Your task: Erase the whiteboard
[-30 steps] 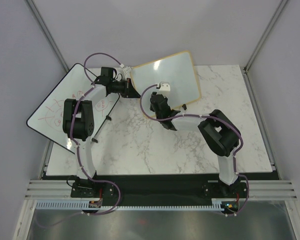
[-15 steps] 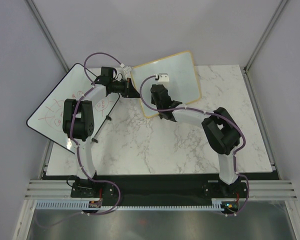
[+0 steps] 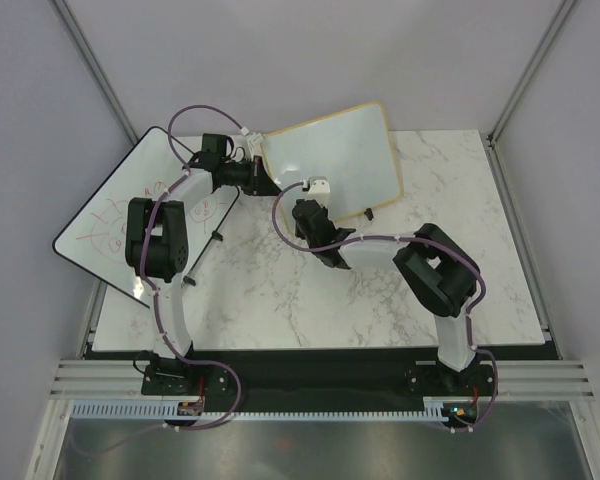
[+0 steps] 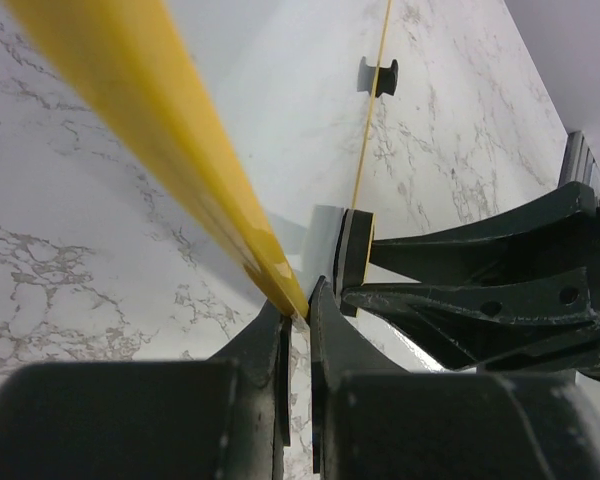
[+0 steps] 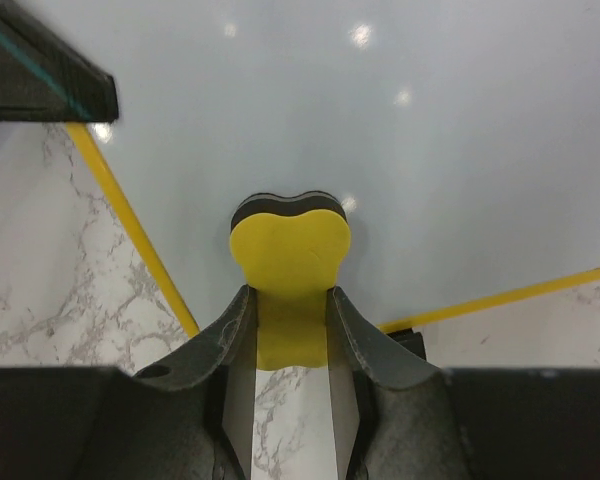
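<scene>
Grey walls (image 3: pixel 310 50), marble table (image 3: pixel 280 290)

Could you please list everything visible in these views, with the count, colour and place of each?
small whiteboard: one, white with light tan frame, tilted up at the table's far middle, its edge pinched by the left gripper
feet: four seen, black, two on the small whiteboard's frame and two on the large whiteboard's right edge
eraser: one, yellow with a black pad, against the small whiteboard's face
large whiteboard: one, white, black-edged, red scribbles, at the table's left
table: one, white marble
left gripper: one, black, shut on the small whiteboard's frame
right gripper: one, black, shut on the eraser
</scene>
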### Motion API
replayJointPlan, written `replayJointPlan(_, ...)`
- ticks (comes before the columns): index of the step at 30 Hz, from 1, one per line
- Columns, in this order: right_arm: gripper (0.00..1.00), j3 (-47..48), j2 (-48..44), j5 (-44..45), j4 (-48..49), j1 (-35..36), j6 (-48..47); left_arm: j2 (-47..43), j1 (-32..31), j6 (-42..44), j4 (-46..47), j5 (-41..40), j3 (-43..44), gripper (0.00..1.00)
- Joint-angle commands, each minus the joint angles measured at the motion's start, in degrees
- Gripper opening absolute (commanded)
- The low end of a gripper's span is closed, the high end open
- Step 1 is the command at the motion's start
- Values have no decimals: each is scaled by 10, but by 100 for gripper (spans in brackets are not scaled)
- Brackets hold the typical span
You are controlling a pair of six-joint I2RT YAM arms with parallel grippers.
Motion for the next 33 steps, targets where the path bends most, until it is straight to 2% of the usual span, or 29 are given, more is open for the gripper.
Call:
replayJointPlan(1, 0, -9, 49, -36, -68, 0, 24, -17, -15, 83, 22, -7, 13, 2)
replayJointPlan(3, 0, 4, 44, -21, -74, -6, 11, -19, -16, 84, 20, -8, 11, 2)
replayJointPlan(12, 0, 72, 22, 17, -101, -115, -20, -26, -15, 88, 19, -8, 11, 2)
replayJointPlan(17, 0, -4, 7, -21, -117, -224, 85, -24, -16, 89, 18, -9, 14, 2)
replayJointPlan(21, 0, -43, -5, -54, -92, -293, 114, -22, -15, 93, 14, -9, 16, 2)
replayJointPlan(27, 0, -5, 11, -89, -85, -282, 77, -21, -16, 95, 11, -10, 13, 2)
replayJointPlan(33, 0, -3, -29, -11, -83, -239, 48, -21, -15, 97, 8, -12, 14, 2)
